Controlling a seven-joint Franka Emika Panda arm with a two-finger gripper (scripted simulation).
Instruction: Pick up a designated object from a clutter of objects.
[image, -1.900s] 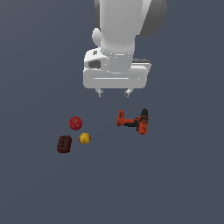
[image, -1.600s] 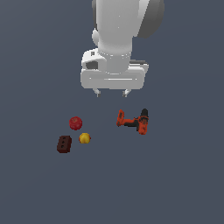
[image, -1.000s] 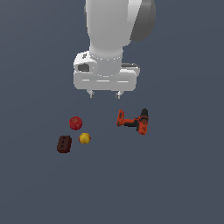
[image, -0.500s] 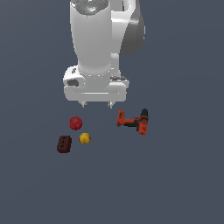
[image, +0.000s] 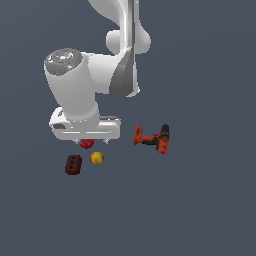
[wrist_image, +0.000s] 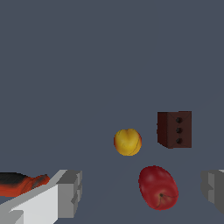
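Note:
The designated object, a dark reddish-brown block (image: 73, 164) with three small holes, lies on the floor at the exterior view's left; it also shows in the wrist view (wrist_image: 175, 129). Beside it lie a yellow ball (image: 97, 158) (wrist_image: 127, 141) and a red round fruit (image: 87, 144) (wrist_image: 158, 187). My gripper (image: 94, 142) (wrist_image: 142, 192) is open and empty, hovering over the red fruit, which is partly hidden under the hand in the exterior view. The block is apart from the fingers (wrist_image: 70, 192), beyond the fruit.
An orange-and-black power drill (image: 152, 139) lies on its side at the exterior view's right of the balls; its end shows in the wrist view (wrist_image: 19, 183). The floor is plain dark grey.
The arm has swung toward the exterior view's left and come down, so the hand now covers part of the red fruit. The objects have not moved. The jaws stay open.

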